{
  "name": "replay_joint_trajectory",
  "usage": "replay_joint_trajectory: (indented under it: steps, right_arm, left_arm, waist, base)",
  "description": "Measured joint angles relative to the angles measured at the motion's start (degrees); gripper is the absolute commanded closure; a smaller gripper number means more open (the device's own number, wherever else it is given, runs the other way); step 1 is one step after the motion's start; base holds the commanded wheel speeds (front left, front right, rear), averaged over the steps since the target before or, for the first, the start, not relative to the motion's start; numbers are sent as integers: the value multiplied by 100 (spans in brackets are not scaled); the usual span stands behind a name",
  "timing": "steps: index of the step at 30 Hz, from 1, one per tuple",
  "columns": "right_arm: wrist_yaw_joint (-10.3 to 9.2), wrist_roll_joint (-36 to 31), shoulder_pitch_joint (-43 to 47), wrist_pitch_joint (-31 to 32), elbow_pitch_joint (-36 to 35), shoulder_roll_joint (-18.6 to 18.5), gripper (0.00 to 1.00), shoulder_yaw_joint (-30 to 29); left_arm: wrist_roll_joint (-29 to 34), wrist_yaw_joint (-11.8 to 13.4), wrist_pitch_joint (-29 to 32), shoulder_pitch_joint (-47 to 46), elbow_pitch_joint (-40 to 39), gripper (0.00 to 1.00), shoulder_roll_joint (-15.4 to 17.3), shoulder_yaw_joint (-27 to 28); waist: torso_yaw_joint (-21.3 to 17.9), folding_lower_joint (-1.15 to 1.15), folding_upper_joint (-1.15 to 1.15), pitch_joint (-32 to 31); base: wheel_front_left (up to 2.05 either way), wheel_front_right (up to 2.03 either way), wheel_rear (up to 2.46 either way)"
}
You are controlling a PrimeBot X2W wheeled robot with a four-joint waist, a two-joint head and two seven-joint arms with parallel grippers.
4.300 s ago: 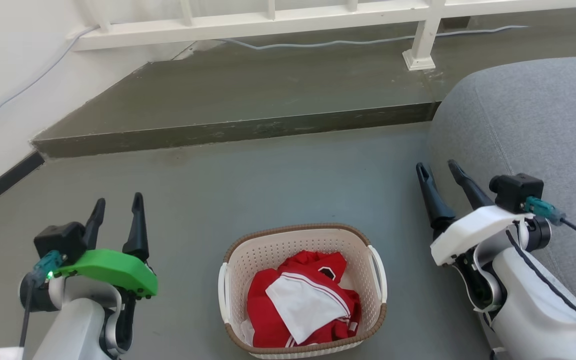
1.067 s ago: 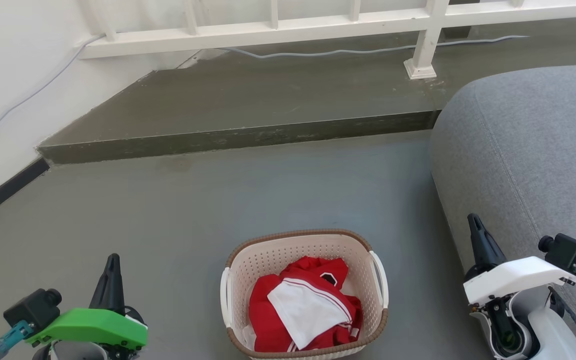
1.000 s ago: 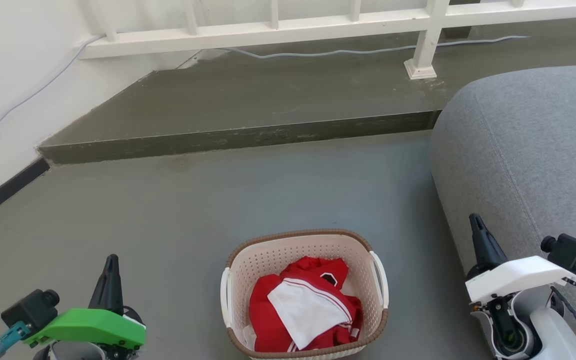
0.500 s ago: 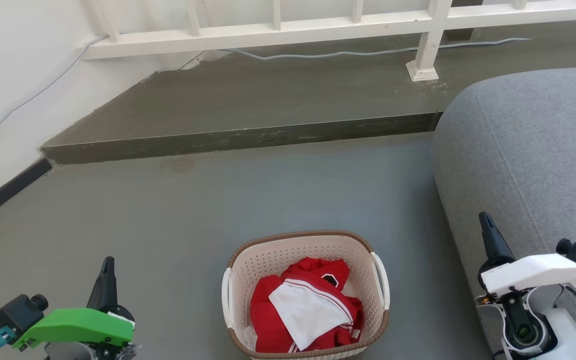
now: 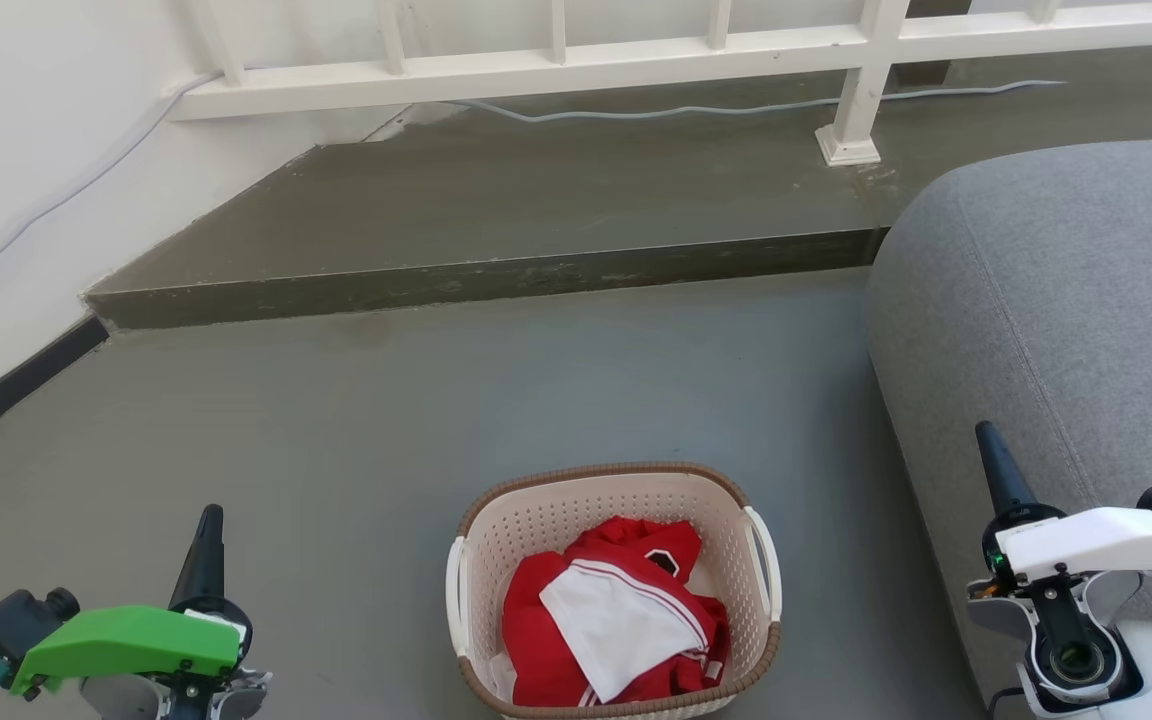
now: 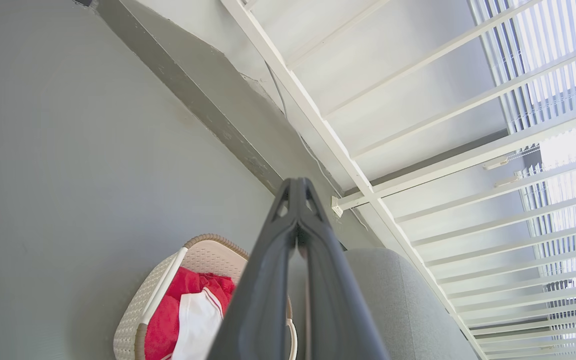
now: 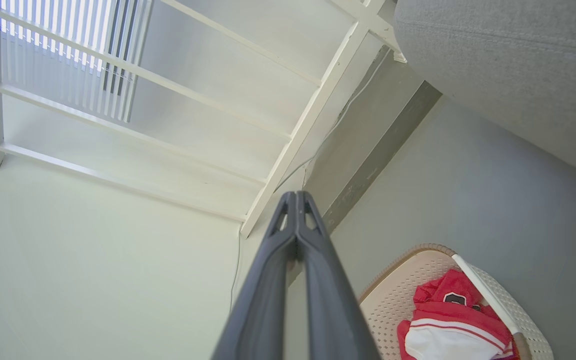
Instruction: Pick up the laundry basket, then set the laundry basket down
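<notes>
Floor (image 5: 356,480) flanks the laundry basket (image 5: 556,515); sofa (image 5: 1066,300) stands near its right.

Bright, soft daylight; shadows faint and diffuse, laundry basket (image 5: 526,525) barely darkens the floor (image 5: 536,400). Slatted window (image 6: 575,165) clips to white in left wrist view. Both wrist views wide-angle: railing (image 7: 313,107) bars splay and stretch toward the edges. Head view sharp, colours clean.

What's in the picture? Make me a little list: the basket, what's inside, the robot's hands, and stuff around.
Basket: laundry basket, standing on the grey floor, untouched
Inside: red and white clothes
Left gripper: shut, left of the basket, apart from it
Right gripper: shut, right of the basket, by the grey sofa
Behind: dark step, white railing
</notes>
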Motion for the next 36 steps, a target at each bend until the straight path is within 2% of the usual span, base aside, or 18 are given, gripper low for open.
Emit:
replay_joint_trajectory:
  steps: [36]
  right_arm:
    - [224,2397,-16,689,-77,199,100,-812]
  left_arm:
    - [-2476,-170,681,-155,147,100,-8,364]
  waist:
    - [67,0,0,-51]
  base:
    - [0,0,0]
